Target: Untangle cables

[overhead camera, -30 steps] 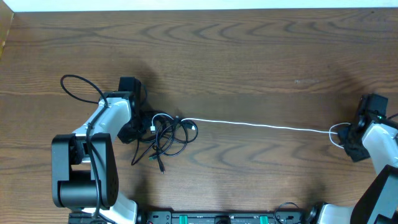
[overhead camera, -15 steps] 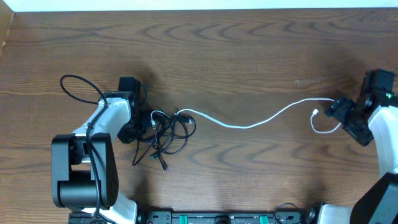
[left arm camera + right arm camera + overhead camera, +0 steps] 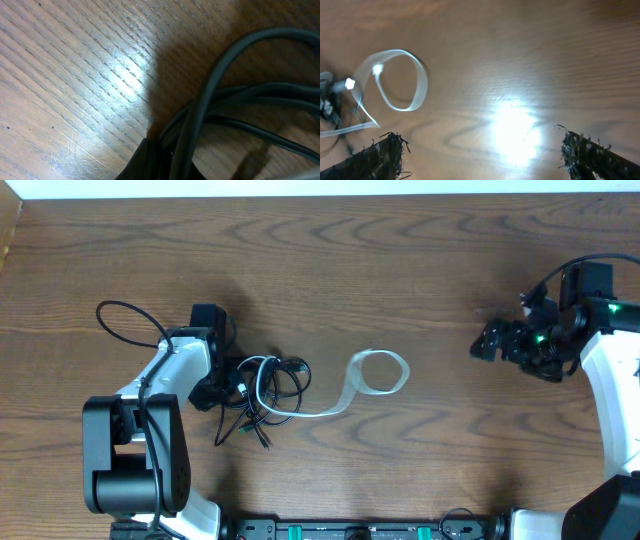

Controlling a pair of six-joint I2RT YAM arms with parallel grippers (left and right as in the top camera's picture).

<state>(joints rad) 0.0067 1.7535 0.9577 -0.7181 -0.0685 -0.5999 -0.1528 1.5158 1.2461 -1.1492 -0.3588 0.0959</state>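
Note:
A tangle of thin black cables [image 3: 272, 392] lies on the wooden table left of centre. My left gripper [image 3: 224, 386] is shut on its left side. In the left wrist view the black cables [image 3: 225, 95] fill the right half of the frame and run between the dark fingertips [image 3: 145, 162] at the bottom edge. The white cable [image 3: 378, 372] lies loose, curled in a loop right of the tangle, with its tail running back into it. My right gripper [image 3: 487, 345] hovers far right, open and empty. Its wrist view shows the white cable [image 3: 400, 80] as a blurred loop ahead of the spread gripper [image 3: 485, 155].
A thick black cord [image 3: 125, 320] fixed to the left arm loops over the table at far left. The left arm's base [image 3: 130, 460] stands at the front left. Bare wood table [image 3: 440, 270] stretches between the white loop and the right arm.
The right gripper opened and let go of the white cable's end. The cable, stretched taut before, sprang back left into a loop. The right gripper rose and moved left. The left gripper stayed put.

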